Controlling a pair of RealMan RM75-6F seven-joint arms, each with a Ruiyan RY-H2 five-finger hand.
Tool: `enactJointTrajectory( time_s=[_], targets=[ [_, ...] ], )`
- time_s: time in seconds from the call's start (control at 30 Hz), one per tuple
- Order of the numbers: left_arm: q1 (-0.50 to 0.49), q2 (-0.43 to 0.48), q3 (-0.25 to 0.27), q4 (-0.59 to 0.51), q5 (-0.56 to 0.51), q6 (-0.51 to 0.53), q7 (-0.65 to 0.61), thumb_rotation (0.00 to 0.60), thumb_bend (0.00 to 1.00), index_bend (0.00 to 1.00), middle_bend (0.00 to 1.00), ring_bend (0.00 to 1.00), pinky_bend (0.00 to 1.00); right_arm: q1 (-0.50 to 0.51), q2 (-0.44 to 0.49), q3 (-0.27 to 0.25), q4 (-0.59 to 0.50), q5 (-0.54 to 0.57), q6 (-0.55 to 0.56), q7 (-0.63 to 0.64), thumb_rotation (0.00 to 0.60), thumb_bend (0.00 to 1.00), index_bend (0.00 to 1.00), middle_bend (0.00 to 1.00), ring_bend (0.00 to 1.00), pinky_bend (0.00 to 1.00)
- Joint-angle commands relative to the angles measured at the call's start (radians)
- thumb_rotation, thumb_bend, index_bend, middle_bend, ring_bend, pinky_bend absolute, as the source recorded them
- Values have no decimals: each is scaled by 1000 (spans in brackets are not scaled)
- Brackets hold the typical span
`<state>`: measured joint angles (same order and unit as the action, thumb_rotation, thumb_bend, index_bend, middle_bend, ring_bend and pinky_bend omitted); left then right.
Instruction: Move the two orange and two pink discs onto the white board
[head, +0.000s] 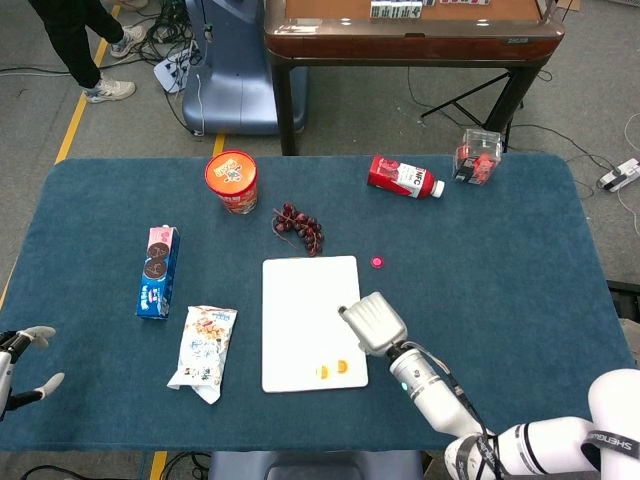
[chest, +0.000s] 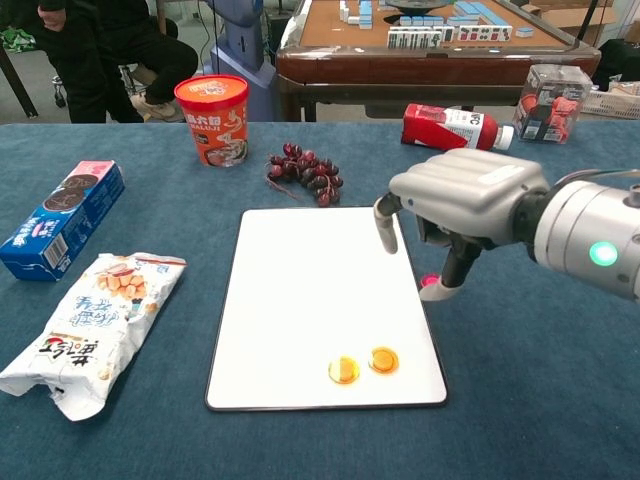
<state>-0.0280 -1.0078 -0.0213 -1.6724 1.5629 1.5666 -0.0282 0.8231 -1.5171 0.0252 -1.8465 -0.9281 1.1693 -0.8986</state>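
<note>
The white board (head: 305, 300) (chest: 300, 290) lies mid-table. Two orange discs (head: 332, 369) (chest: 361, 365) rest side by side on its near right corner. My right hand (head: 372, 322) (chest: 465, 195) hovers just off the board's right edge, fingers pointing down and apart, holding nothing. One pink disc (chest: 430, 281) lies on the cloth at a fingertip; the head view hides it under the hand. The other pink disc (head: 377, 262) lies farther back, off the board. My left hand (head: 20, 360) stays at the near left table edge, fingers spread and empty.
An orange cup (head: 231, 181), grapes (head: 299, 228), a red bottle (head: 404, 177) and a clear box (head: 477, 156) stand along the far side. A blue cookie box (head: 157, 270) and a snack bag (head: 204, 350) lie left of the board.
</note>
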Motion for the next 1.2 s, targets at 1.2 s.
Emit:
enactJointTrajectory(
  time_s=[1.2],
  targets=[
    [2, 3, -1, -1, -1, 5, -6, 600, 73, 423, 469, 376, 561, -5, -56, 38, 209, 193, -85, 48, 600, 98, 426, 1000, 1000, 1000]
  ],
)
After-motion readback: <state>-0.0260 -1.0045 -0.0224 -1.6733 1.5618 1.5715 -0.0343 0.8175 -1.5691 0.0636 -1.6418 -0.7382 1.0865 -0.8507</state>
